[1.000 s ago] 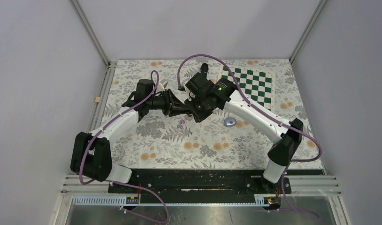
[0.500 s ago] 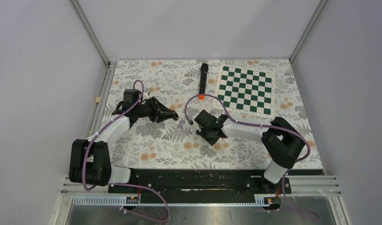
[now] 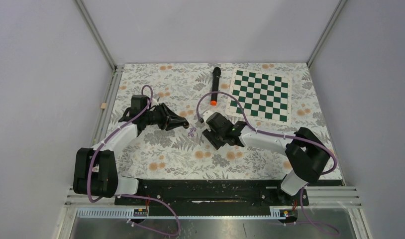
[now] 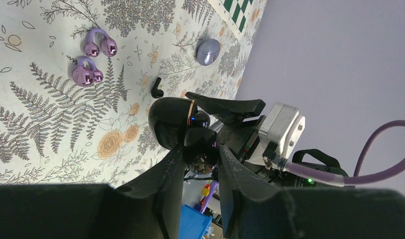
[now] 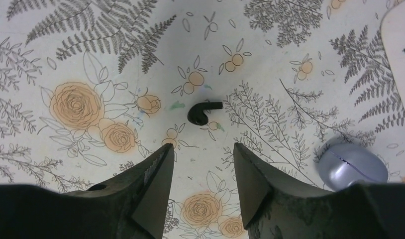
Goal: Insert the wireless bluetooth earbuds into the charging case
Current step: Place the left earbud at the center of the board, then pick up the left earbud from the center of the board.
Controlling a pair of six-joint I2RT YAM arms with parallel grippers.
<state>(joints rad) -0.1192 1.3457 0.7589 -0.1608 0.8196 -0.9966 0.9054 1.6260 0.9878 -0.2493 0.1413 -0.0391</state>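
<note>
Looking down the right wrist camera, I see one black earbud lying on the floral tabletop, just ahead of my right pincer, whose jaws stand apart with nothing between them. Two pale purple earbuds lie side by side near it. My left pincer is clamped on the black charging case, which looks open. A lavender case sits closed beside the right pincer; the microphone and chessboard lie farther back
</note>
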